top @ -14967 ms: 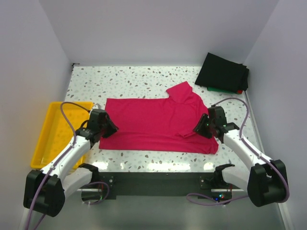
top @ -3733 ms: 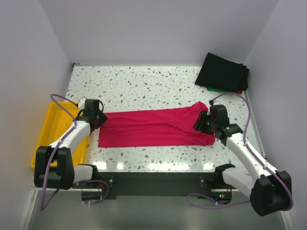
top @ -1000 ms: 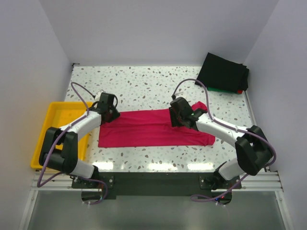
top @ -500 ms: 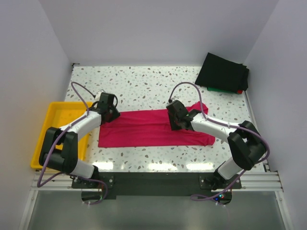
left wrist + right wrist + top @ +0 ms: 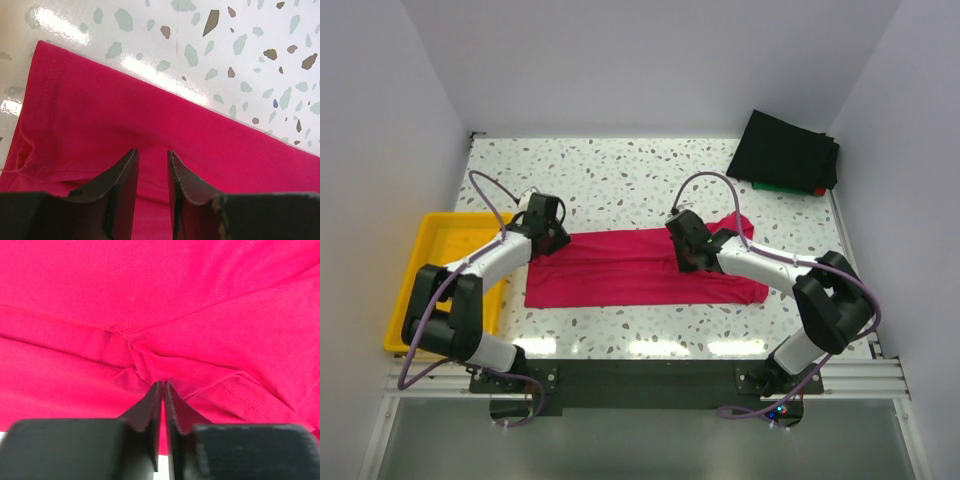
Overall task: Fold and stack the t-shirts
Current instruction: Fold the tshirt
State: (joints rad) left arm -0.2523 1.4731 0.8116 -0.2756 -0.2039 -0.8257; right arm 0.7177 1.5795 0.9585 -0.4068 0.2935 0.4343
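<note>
A crimson-pink t-shirt [image 5: 640,268] lies folded into a long strip across the middle of the table. My right gripper [image 5: 686,256] rests on the strip's right part. In the right wrist view its jaws [image 5: 163,383] are pinched together on a puckered fold of the crimson cloth [image 5: 150,355]. My left gripper [image 5: 551,239] sits at the strip's far left edge. Its jaws [image 5: 152,151] stand open just over the cloth [image 5: 125,120], gripping nothing. Folded t-shirts [image 5: 788,150] are piled at the back right, black on top with green [image 5: 775,186] and red [image 5: 819,190] edges showing.
A yellow tray [image 5: 430,290] sits off the table's left edge beside my left arm. White walls close in the speckled table [image 5: 620,170] at the back and sides. The arm bases and a black bar [image 5: 640,375] line the near edge.
My right gripper slid slightly left along the strip and closed its jaws on the cloth. The left gripper has moved too, and the shirt is now folded into a narrower strip.
</note>
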